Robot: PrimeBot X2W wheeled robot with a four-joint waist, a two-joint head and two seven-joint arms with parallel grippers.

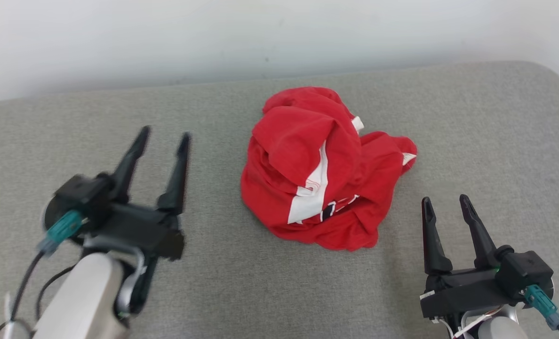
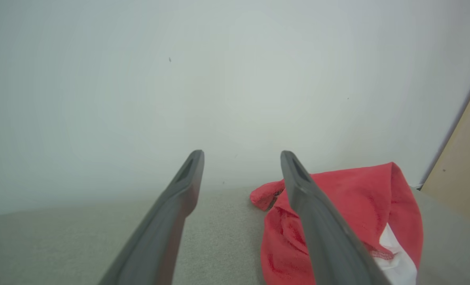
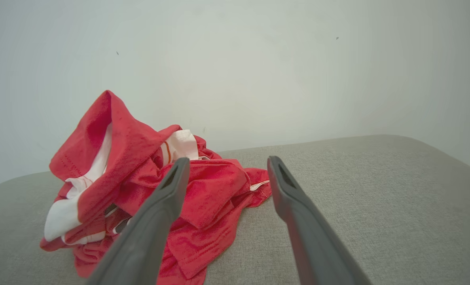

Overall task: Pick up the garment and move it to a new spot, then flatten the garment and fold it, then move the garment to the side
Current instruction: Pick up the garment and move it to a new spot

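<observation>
While garment (image 1: 303, 155) lies bunched, left end effector (image 1: 165, 132) and right end effector (image 1: 444, 198) flank it, jaws wide

The robot's left gripper (image 1: 163, 135) stands at the lower left of the head view. Its two dark fingers are spread apart and lean slightly right with nothing between them, above a pale forearm (image 1: 84, 301). At the lower right, the right gripper (image 1: 445, 200) points up-frame, fingers likewise parted and empty.
</observation>
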